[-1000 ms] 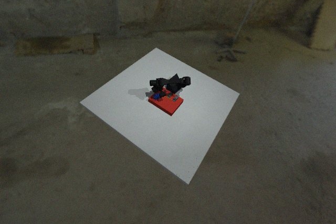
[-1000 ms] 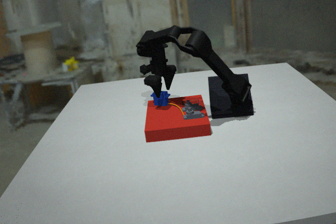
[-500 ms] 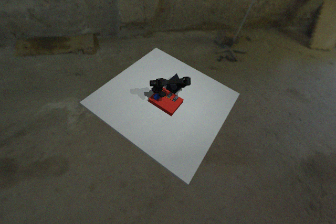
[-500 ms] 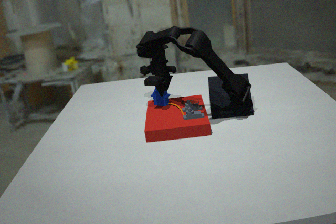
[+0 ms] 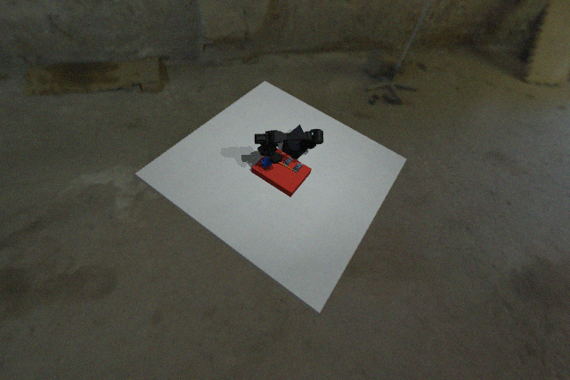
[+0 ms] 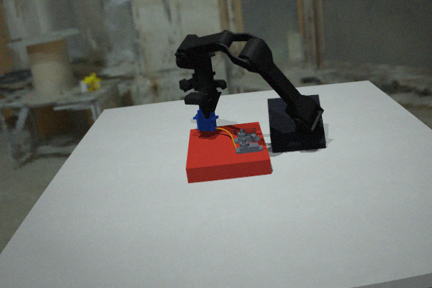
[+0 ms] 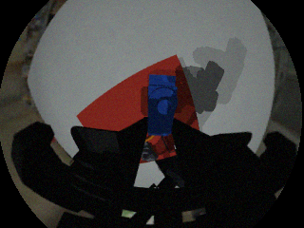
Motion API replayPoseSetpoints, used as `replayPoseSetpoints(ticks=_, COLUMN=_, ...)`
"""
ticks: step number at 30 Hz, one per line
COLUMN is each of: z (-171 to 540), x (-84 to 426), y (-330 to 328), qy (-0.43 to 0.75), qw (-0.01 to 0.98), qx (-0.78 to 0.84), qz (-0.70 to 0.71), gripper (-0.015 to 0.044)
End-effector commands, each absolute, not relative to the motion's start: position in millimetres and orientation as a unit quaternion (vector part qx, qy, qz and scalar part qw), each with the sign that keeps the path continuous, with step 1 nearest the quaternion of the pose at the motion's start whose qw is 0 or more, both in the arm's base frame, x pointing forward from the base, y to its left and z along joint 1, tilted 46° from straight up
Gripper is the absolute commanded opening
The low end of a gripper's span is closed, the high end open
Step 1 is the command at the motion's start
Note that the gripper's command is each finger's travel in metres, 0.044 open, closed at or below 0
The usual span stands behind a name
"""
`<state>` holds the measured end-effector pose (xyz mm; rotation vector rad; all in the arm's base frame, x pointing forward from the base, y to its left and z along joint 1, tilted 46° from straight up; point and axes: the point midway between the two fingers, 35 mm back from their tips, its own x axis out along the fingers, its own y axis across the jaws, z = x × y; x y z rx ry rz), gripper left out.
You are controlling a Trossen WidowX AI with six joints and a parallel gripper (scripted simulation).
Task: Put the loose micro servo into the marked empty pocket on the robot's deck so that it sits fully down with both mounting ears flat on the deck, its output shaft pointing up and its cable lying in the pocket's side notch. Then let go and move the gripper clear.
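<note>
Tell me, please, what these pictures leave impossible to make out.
- Empty pocket: not discernible in any view; the red deck is too small from the top.
- Fingertips of the hand on the blue servo: dark and merged.
- Servo's underside: hidden in the wrist view.

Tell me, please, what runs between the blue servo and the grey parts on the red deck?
An orange cable arcs over bare red deck from the servo to the grey parts, seen in the exterior view.

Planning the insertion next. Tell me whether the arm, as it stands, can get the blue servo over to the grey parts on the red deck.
Probably yes. The gripper is shut on the blue servo at the red deck's far corner; nothing stands between it and the grey parts.
</note>
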<state>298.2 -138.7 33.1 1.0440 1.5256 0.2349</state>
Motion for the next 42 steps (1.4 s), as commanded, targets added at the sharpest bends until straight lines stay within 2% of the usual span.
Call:
replayPoseSetpoints(ticks=1, z=41, x=297, y=-146, qy=0.655, qw=0.601, qx=0.447, qz=0.100, gripper=0.0000)
replayPoseSetpoints(ticks=30, z=42, x=281, y=-143, qy=0.655, qw=0.601, qx=0.446, qz=0.102, gripper=0.0000)
replayPoseSetpoints(ticks=42, z=42, x=281, y=-143, qy=0.628, qw=0.669, qx=0.337, qz=0.212, gripper=0.0000)
